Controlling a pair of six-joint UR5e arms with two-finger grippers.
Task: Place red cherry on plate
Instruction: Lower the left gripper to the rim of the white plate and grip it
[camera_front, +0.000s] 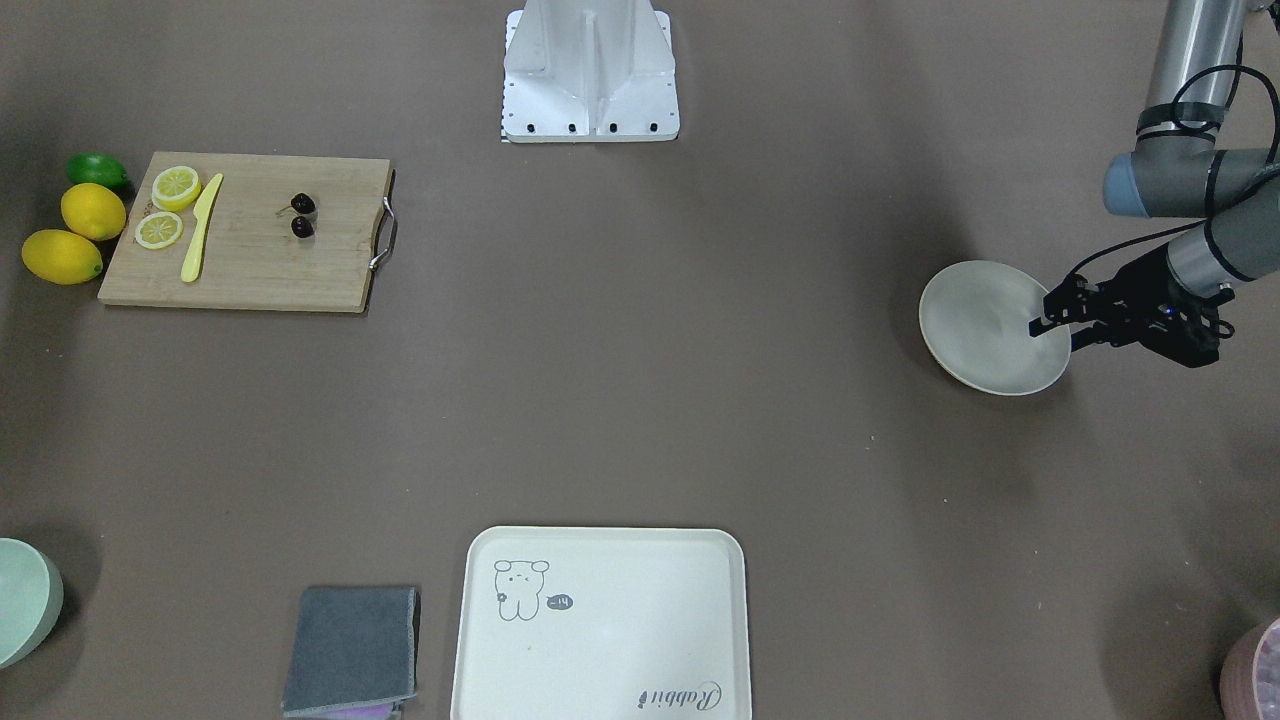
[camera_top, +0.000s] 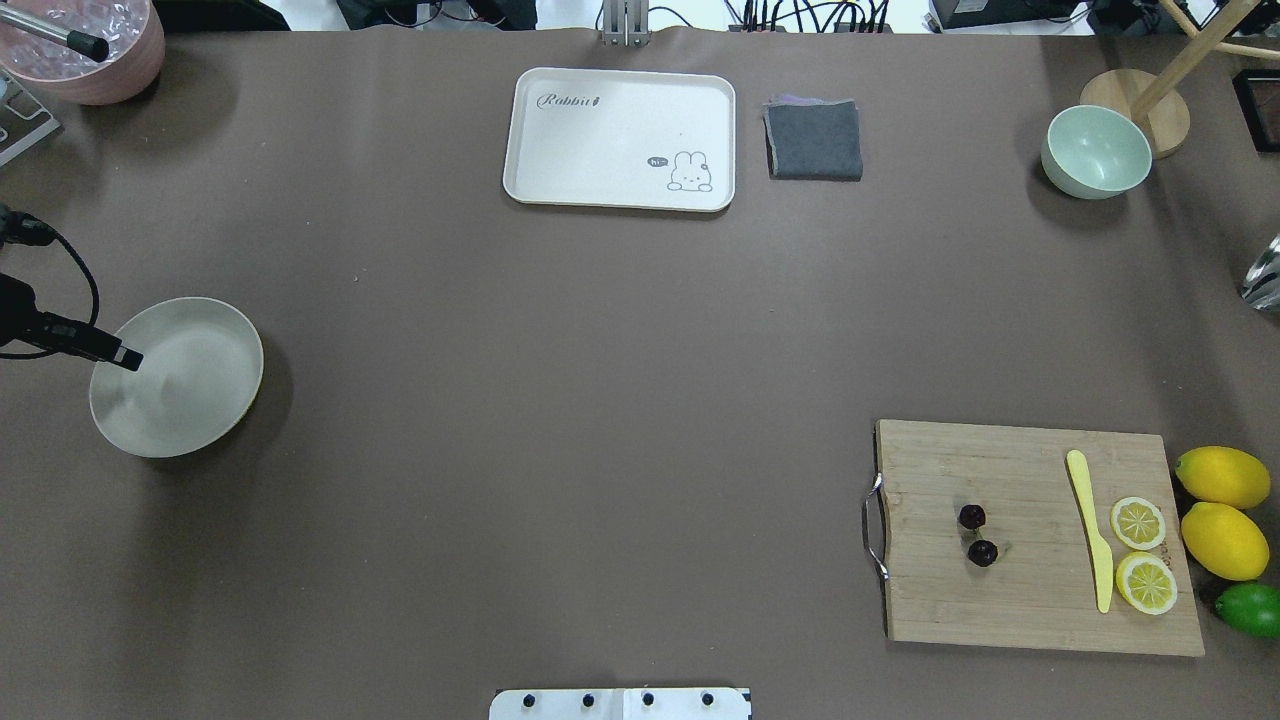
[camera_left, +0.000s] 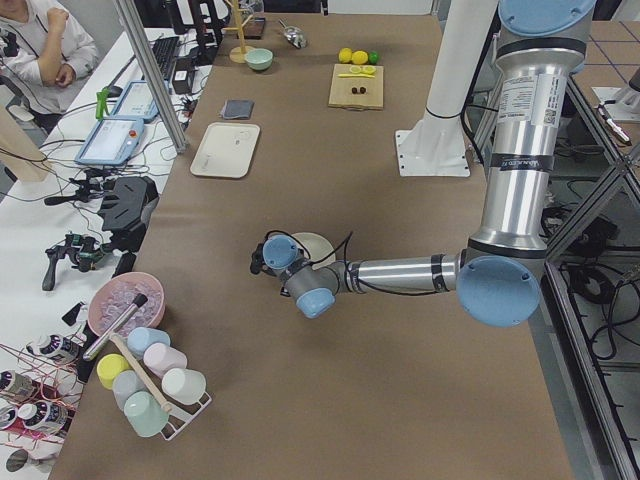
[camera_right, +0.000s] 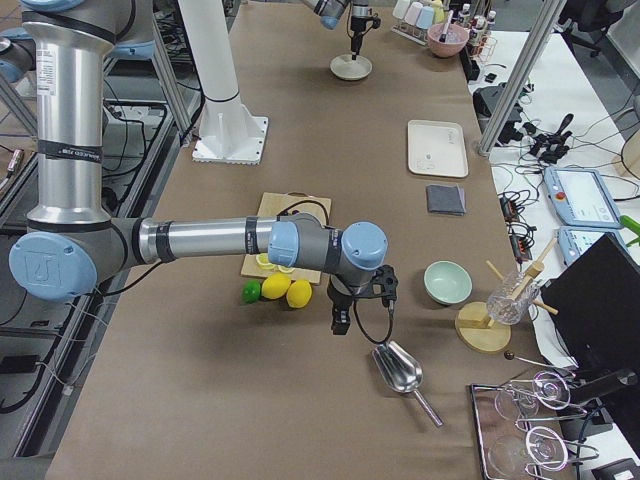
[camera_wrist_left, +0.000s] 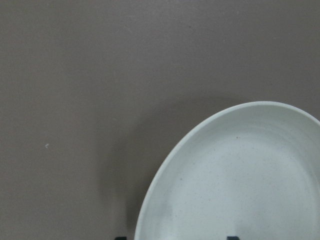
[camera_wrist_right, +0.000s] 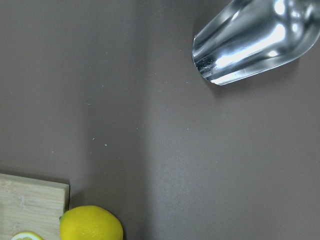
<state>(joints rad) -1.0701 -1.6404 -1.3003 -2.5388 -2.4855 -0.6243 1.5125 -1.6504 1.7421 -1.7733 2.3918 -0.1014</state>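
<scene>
While the pair of tiny dark red cherries (camera_top: 975, 535) lies on the rectangular wooden cutting board (camera_top: 1000, 610), between its metal handle and the yellow plastic knife (camera_top: 1090, 530), we see the round off-white plate (camera_top: 190, 400) well apart from it, at the opposite end of the brown desk (camera_top: 600, 400). The plate holds nothing. Two lemon slices (camera_top: 1140, 522) lie on the board past the knife, and two whole lemons (camera_top: 1222, 477) and a green lime (camera_top: 1250, 608) sit just beside the board's far end.

We find the left gripper (camera_front: 1043, 312) hanging over the plate's outer edge, on the side away from the board. Its fingers (camera_front: 1038, 325) stand apart and carry nothing; in the wrist view one tip shows outside the rim and one over the plate's inside. Whether they touch the plate we cannot tell.

The right gripper (camera_right: 340, 320) shows only in the side view, hanging near the lemons and a shiny metal scoop (camera_right: 400, 370). Its fingers stand wide open.
</scene>
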